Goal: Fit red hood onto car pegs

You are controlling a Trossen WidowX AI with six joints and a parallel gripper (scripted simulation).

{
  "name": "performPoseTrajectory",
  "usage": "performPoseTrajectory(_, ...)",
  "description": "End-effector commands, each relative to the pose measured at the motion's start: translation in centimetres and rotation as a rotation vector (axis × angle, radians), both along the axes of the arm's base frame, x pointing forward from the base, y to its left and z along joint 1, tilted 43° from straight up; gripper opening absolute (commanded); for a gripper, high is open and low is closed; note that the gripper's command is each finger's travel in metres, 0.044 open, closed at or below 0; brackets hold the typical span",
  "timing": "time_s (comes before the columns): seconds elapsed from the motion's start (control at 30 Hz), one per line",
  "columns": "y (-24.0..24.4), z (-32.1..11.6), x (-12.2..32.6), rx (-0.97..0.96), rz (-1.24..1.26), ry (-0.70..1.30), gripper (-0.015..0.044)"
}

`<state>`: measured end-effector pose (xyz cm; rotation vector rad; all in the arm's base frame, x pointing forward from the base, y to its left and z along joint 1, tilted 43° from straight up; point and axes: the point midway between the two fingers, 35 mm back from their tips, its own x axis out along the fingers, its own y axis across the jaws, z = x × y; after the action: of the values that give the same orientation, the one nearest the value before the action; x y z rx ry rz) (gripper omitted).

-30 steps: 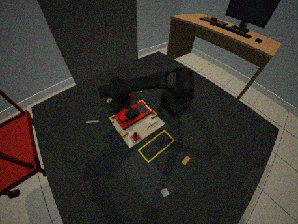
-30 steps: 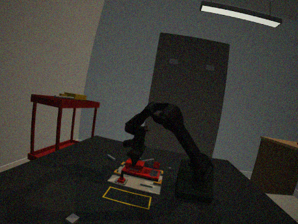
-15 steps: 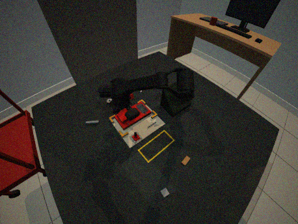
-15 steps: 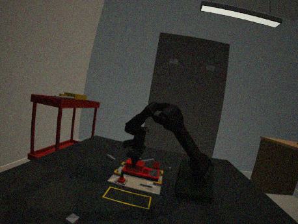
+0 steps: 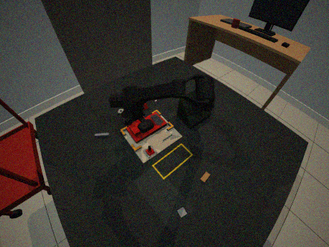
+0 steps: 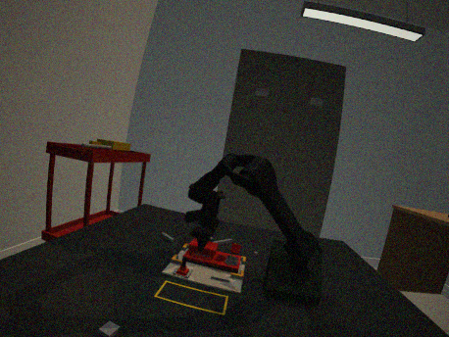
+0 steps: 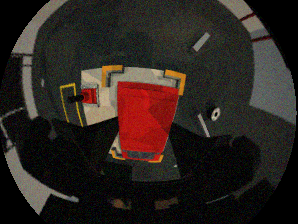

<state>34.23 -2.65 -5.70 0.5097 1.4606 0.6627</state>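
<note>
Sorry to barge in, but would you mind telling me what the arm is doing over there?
The gripper is shut on the red hood and holds it right over the toy car in its jig on the dark table. Whether the hood sits flat on the pegs cannot be told. The yellow outline beside the jig has nothing in it.
</note>
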Motion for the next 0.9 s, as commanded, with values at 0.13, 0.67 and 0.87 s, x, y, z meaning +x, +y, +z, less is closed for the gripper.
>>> performPoseTrajectory(0.13, 0.79, -0.73, -0.12, -0.003, 0.017, 0.006, 0.0000)
performPoseTrajectory(0.67, 0.23, -0.22, 0.18, -0.007, 0.005, -0.008, 0.0315)
performPoseTrajectory(0.87, 0.23, -0.22, 0.18, -0.007, 0.005, -0.008, 0.0440)
